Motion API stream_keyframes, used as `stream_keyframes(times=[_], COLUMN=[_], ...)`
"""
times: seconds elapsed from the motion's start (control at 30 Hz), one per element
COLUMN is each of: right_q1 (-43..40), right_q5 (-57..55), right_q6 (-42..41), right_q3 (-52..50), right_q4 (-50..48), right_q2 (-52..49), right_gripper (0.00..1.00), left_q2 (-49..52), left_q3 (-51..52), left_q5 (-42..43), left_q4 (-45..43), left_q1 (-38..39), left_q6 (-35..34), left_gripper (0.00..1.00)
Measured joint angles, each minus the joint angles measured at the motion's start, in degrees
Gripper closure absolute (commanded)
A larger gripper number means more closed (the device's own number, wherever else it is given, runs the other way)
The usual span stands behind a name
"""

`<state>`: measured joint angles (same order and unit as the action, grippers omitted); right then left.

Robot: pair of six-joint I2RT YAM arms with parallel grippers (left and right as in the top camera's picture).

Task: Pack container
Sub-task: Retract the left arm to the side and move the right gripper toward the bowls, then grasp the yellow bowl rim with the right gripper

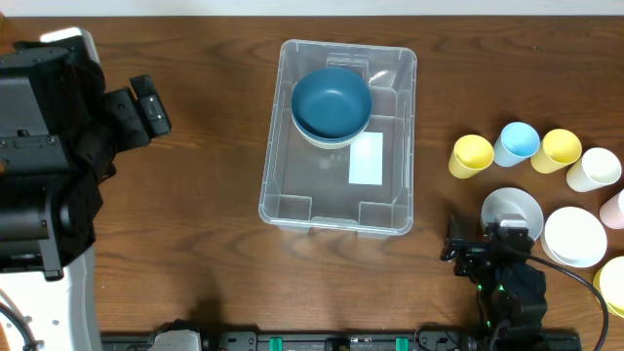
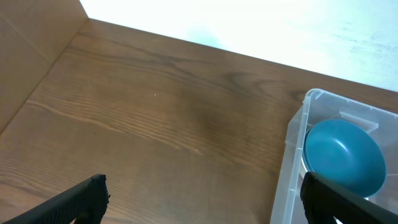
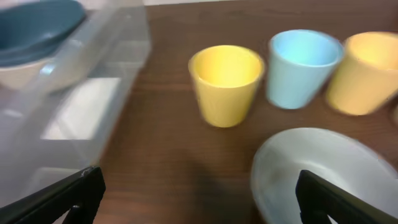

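Clear rectangular plastic bin (image 1: pixel 312 180): mid-table, upright, mouth up, long axis up-down in overhead view. Teal round bowl (image 1: pixel 331 97) sits in its upper end. Judged light, thin-walled, slick, somewhat flexible; grip at rim. Left gripper (image 2: pixel 205 193) off to its left, jaws apart, empty. Right gripper (image 3: pixel 199 190) jaws apart, empty, beside pale grey bowl (image 3: pixel 317 168).
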<state>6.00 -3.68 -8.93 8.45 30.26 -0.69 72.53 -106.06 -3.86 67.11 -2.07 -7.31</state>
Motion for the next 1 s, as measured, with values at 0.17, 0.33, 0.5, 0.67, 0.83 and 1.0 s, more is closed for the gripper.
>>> stream_keyframes(times=[0.17, 0.33, 0.5, 0.67, 0.83, 1.0], right_q1=[0.0, 0.0, 0.0, -0.02, -2.03, -10.32], right_q5=[10.27, 16.26, 13.9, 5.84, -2.01, -5.97], right_q6=[-9.01, -13.68, -15.21, -15.26, -16.61, -17.4], right_q3=[0.0, 0.11, 5.92, 16.87, 27.58, 37.62], right_q4=[0.13, -3.56, 2.03, 8.48, 14.75, 21.7], right_q2=[0.0, -0.04, -3.93, -15.89, -29.83, -40.13], right_gripper=[0.01, 0.01, 0.01, 0.01, 0.01, 0.01], left_q2=[0.0, 0.0, 0.0, 0.0, 0.0, 0.0], left_q3=[0.0, 0.0, 0.0, 0.0, 0.0, 0.0], left_q5=[0.0, 0.0, 0.0, 0.0, 0.0, 0.0], left_q4=[0.0, 0.0, 0.0, 0.0, 0.0, 0.02], left_q1=[0.0, 0.0, 0.0, 0.0, -0.02, -0.04], left_q6=[0.0, -0.02, -0.15, -0.17, -0.17, -0.17], left_gripper=[0.02, 0.02, 0.02, 0.02, 0.02, 0.02])
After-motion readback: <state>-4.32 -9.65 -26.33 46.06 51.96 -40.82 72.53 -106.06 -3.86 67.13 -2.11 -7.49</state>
